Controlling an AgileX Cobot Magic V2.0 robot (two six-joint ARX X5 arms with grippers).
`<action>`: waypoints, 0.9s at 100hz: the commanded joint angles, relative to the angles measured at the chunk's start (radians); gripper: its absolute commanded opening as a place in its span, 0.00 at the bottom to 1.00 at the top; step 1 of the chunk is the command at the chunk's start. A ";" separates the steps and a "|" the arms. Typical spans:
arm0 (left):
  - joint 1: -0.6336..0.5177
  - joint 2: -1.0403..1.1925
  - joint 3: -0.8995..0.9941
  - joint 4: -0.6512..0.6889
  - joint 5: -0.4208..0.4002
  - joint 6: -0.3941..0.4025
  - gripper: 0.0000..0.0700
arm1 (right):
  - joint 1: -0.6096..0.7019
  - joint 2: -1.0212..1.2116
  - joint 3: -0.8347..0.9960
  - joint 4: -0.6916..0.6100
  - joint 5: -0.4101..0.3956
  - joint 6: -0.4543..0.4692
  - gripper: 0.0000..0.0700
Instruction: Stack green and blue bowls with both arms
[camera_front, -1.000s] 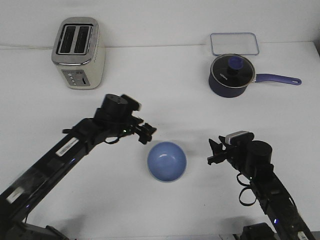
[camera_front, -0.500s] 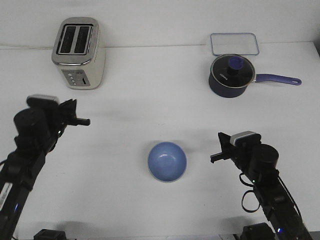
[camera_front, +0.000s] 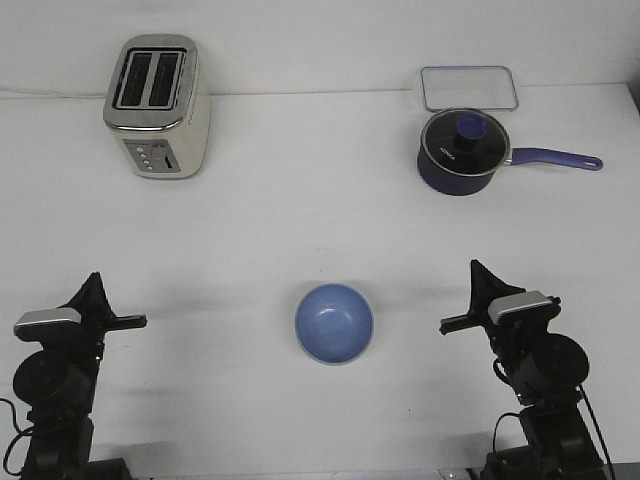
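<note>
Surface: plain white table (camera_front: 300, 200)
Bowl: round matte periwinkle-blue bowl (camera_front: 334, 323), front centre between the arms
Left gripper (camera_front: 125, 321): empty, fingers nearly shut
Right gripper (camera_front: 455, 322): empty, nearly shut

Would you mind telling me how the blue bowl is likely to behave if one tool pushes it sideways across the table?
The blue bowl looks rigid and small, so probably light. On the smooth white table it would likely slide rather than tip, since it sits low and upright. Its round wall may make it spin away from an off-centre push.
</note>
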 joint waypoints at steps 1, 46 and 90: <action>0.003 -0.001 0.015 0.027 -0.002 -0.015 0.02 | 0.000 0.005 0.003 0.006 0.002 0.000 0.00; 0.003 -0.006 0.015 0.031 -0.002 -0.020 0.02 | 0.001 0.005 0.003 0.010 -0.003 -0.001 0.00; -0.006 -0.235 -0.143 -0.029 -0.035 0.034 0.02 | 0.001 0.005 0.003 0.010 -0.003 -0.001 0.00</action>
